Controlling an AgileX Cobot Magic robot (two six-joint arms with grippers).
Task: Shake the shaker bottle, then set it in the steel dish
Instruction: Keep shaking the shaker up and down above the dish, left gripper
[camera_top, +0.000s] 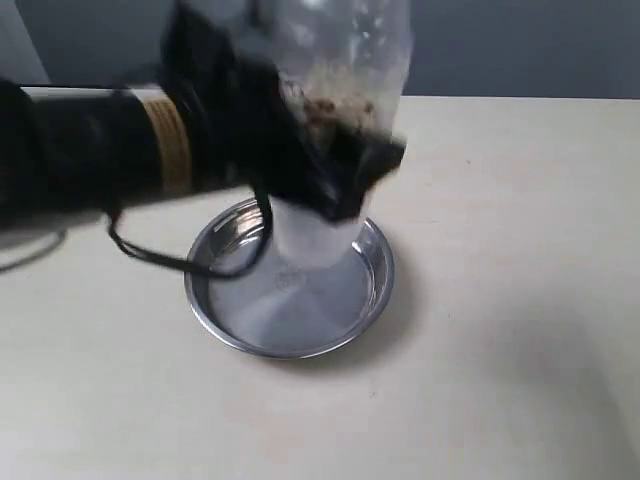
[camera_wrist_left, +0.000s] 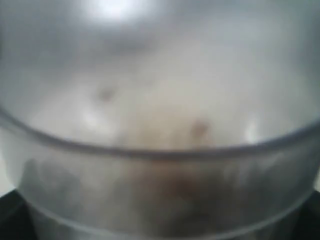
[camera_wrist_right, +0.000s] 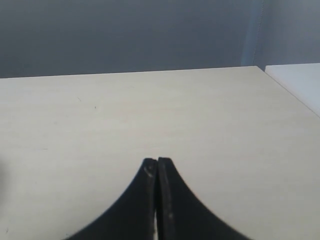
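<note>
The shaker bottle (camera_top: 350, 60), clear frosted plastic with brownish beads clinging around its middle, stands roughly upright and motion-blurred over the steel dish (camera_top: 208, 312). Its lower end is above the dish's far side, though contact cannot be told. The round, shiny, shallow dish lies flat on the pale tabletop.

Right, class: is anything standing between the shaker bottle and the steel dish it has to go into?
Nothing visible. The left pincer holds the shaker bottle right over the steel dish, whose floor looks bare. Only the arm's black cable sags across the dish's rim.
</note>
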